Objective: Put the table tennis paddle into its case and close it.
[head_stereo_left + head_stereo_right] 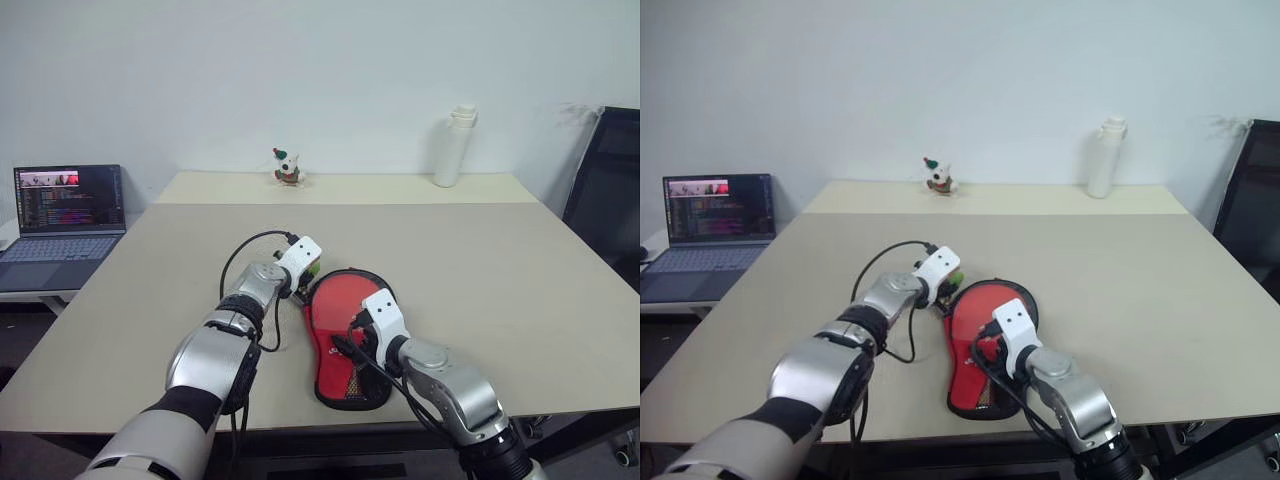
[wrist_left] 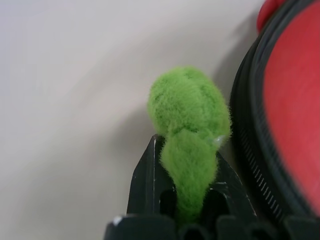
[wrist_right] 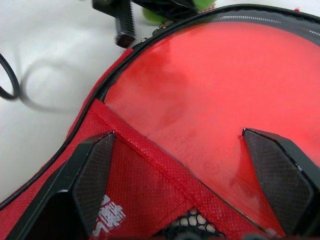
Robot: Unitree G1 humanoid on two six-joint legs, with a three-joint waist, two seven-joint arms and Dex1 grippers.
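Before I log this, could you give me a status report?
Left gripper shut on green pom-pom. Right gripper open over case.

The left arm is reaching forward, its left claw [image 2: 187, 195] pinching tight on something. The right arm is bending inward, its right claw [image 3: 192, 165] angling downward, seemingly hovering, fingers [image 3: 95, 167] spreading wide.

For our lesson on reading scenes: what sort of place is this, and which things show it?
Probably an office or lab room: a plain beige table, an open laptop on a side desk, and a black office chair against bare white walls.
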